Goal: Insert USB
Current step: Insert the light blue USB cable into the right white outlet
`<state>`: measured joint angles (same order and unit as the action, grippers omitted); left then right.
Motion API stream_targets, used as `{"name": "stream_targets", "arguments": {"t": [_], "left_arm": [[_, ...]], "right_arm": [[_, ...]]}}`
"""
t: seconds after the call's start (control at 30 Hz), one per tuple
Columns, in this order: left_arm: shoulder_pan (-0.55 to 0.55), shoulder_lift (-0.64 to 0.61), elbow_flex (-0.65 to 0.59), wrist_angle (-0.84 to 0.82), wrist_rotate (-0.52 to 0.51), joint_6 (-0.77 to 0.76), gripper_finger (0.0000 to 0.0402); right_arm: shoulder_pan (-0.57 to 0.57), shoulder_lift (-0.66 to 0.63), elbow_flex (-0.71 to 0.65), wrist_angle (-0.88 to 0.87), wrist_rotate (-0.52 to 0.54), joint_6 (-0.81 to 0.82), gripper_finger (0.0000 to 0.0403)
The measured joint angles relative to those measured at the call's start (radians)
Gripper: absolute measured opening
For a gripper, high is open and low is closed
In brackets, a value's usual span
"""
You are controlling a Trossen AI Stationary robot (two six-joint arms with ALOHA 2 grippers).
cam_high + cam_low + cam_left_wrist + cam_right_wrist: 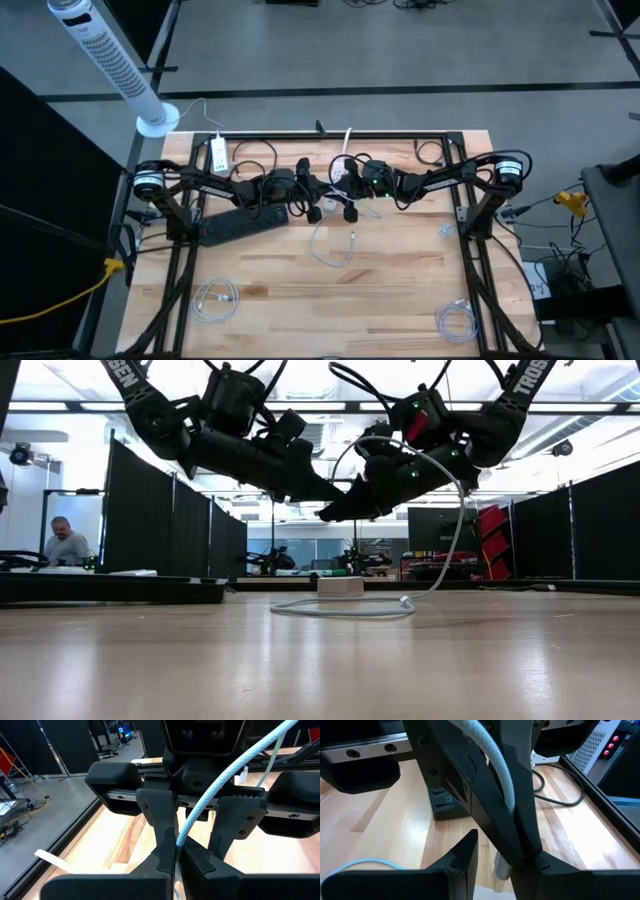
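Observation:
Both arms meet above the table's middle. My left gripper (176, 851) is shut on a white USB cable (220, 775), a little above the table. The cable's white plug (501, 867) sticks out past the fingertips. My right gripper (495, 856) faces it tip to tip and is open. Its fingers (161, 815) stand on either side of the cable and of my left fingertips. From there the cable arcs over the right gripper (455, 490), and its slack loop (330, 248) lies on the table. My left gripper pinches the cable between its two fingers just behind the plug end (179, 836). The fingers slant down from the table's left side and lie along the cable. The held end hangs clear of the table, and the rest curves up and away, slack.
A black power strip (240, 222) lies left of centre and a white adapter (220, 153) sits at the far left. A small white block (340, 586) is on the table below the grippers. Coiled white cables lie near the front left (215, 298) and front right (455, 320).

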<state>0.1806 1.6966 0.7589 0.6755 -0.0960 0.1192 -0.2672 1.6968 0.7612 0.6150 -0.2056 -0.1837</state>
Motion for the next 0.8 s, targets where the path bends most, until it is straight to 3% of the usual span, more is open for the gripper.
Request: {"name": "stream_targets", "arguments": {"t": [0.53,0.67,0.8], "left_arm": [[0.001,-0.013,0.000,-0.013,0.029,-0.024,0.0000],[0.001,-0.013,-0.001,-0.014,0.032,-0.024,0.0002],[0.003,-0.026,-0.003,-0.019,0.033,-0.023,0.0016]], "right_arm": [[-0.006,-0.046,0.001,-0.043,0.021,-0.038,0.0057],[-0.006,-0.046,0.001,-0.057,0.023,-0.053,0.0018],[-0.006,-0.048,0.005,-0.073,0.047,-0.063,0.0017]]}}
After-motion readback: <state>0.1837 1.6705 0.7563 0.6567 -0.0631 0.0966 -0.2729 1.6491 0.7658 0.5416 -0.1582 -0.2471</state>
